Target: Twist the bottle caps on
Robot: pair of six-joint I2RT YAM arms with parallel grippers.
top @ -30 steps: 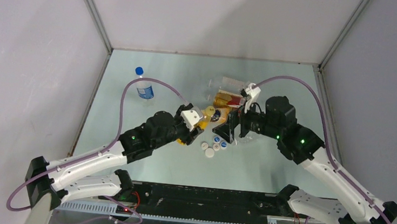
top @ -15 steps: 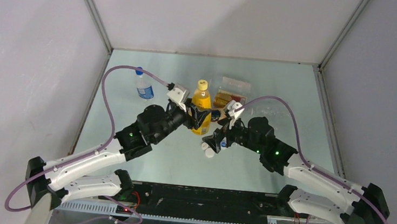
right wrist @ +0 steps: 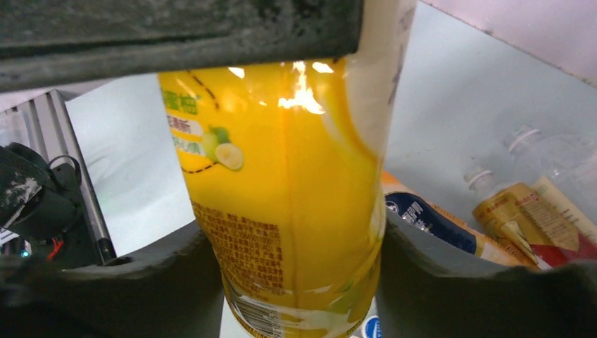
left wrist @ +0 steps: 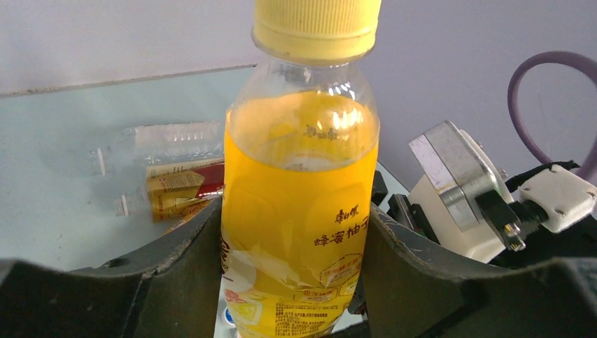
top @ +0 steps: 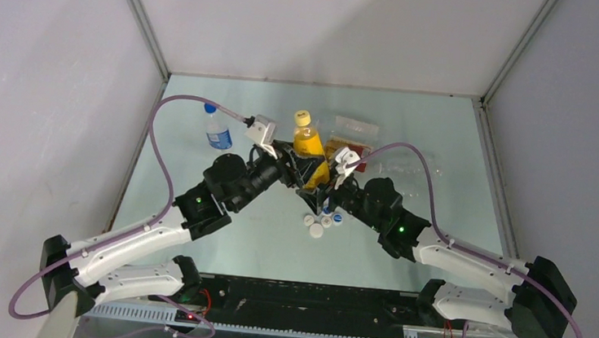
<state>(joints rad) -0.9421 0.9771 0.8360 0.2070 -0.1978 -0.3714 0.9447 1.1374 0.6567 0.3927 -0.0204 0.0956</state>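
- The yellow bottle (left wrist: 299,211) is held upright at the middle of the worktop (top: 273,248), between the two arms. Its base does not rest there. A yellow cap (left wrist: 317,28) is already seated on the neck.
- The bottle's body is grasped by the left pincer (left wrist: 292,246), and the right pincer (right wrist: 296,274) is clamped on it from the opposite side.
- Being empty, it is judged light. The thin, glossy wall is likely to dent or slip, so the body is best gripped firmly and the ribbed cap taken for turning.
- The cap's ribs are shown only by the left wrist view.
- The loose caps (top: 320,220) just in front and the blue-labelled bottle (top: 217,133) standing apart are shown plainly only from above.
- The lying gold-and-red bottle (right wrist: 521,218) is seen closest from the right wrist.
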